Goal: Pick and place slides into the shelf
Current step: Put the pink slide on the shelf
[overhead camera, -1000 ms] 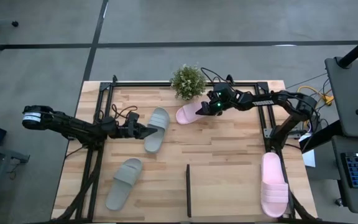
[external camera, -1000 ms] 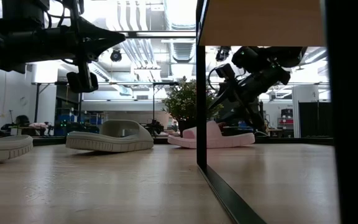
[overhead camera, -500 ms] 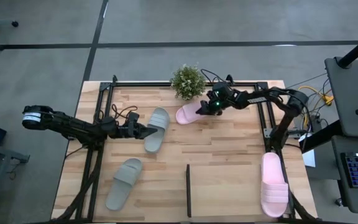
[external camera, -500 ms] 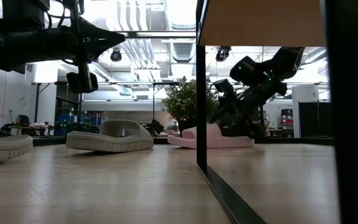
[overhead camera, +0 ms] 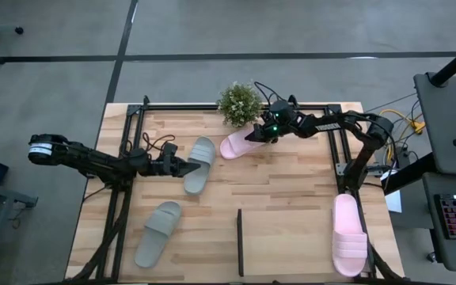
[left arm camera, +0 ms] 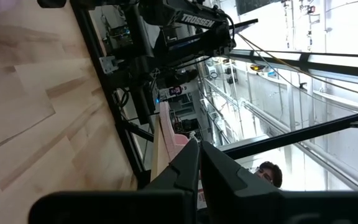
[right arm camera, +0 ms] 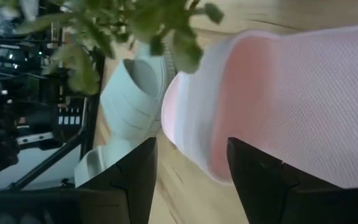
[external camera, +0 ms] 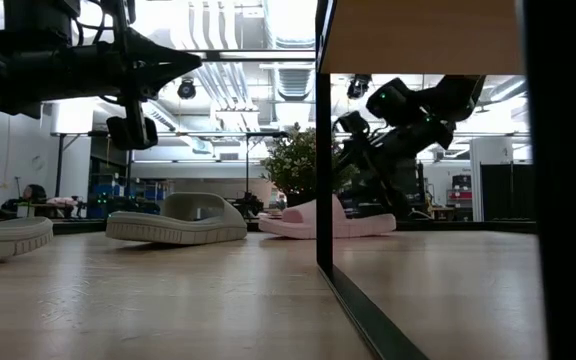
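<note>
A pale pink slide (overhead camera: 234, 144) lies flat on the table at the far middle, in front of a potted plant. My right gripper (overhead camera: 256, 133) reaches it from the right with its fingers apart. The other pink slide (overhead camera: 349, 235) lies at the near right. One grey-green slide (overhead camera: 200, 164) rests left of centre, and another (overhead camera: 158, 232) lies at the near left. My left gripper (overhead camera: 194, 167) hovers shut above the first grey-green slide and touches nothing. The shelf (external camera: 418, 35) shows its black strip (overhead camera: 239, 241) at the near middle. My right gripper meets the pink slide at its right-hand end (overhead camera: 250, 136), slanting down from the table's right. One finger (right arm camera: 260, 180) lies over the slide's textured top (right arm camera: 278, 106); the other finger (right arm camera: 135, 180) stands beside its rim, over the wood. The slide lies sole down on the table.
A potted plant (overhead camera: 240, 103) stands just behind the pink slide, its leaves close to my right gripper. Black frame rails (overhead camera: 339, 150) run along the table's far, left and right sides. Bare wood lies between the slides in the middle. A person (left arm camera: 267, 172) shows beyond the table.
My right gripper has moved toward the table's left, onto the pink slide. In the last half second the slide has slid a little leftward along the table, staying flat.
</note>
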Robot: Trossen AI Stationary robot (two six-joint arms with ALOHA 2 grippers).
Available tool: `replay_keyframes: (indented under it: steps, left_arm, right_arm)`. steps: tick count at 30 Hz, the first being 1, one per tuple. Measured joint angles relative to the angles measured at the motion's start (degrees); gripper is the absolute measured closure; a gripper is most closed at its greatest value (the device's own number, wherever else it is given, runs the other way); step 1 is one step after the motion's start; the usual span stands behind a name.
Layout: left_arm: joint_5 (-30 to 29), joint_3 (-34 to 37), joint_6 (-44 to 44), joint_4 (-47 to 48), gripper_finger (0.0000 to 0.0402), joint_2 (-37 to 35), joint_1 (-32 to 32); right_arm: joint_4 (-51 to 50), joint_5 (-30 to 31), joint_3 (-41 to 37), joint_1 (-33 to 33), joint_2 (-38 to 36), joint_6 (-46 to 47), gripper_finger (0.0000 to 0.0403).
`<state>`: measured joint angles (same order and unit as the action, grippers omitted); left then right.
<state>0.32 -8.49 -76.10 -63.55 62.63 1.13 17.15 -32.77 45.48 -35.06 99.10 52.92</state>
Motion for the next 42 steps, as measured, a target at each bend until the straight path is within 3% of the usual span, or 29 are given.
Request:
replay_keyframes:
  steps: [24,35,42]
  left_arm:
    - [0.0,0.0,0.0,0.0,0.0402,0.0,0.0]
    - [0.0,0.0,0.0,0.0,0.0402,0.0,0.0]
    - [0.0,0.0,0.0,0.0,0.0402,0.0,0.0]
  right_arm:
    - [-0.3,-0.1,5.4,4.4,5.8,0.9,0.0223]
    - [-1.1,0.0,5.9,4.7,5.6,2.1,0.0355]
    - [-2.2,-0.1,5.9,5.0,5.6,0.7,0.0387]
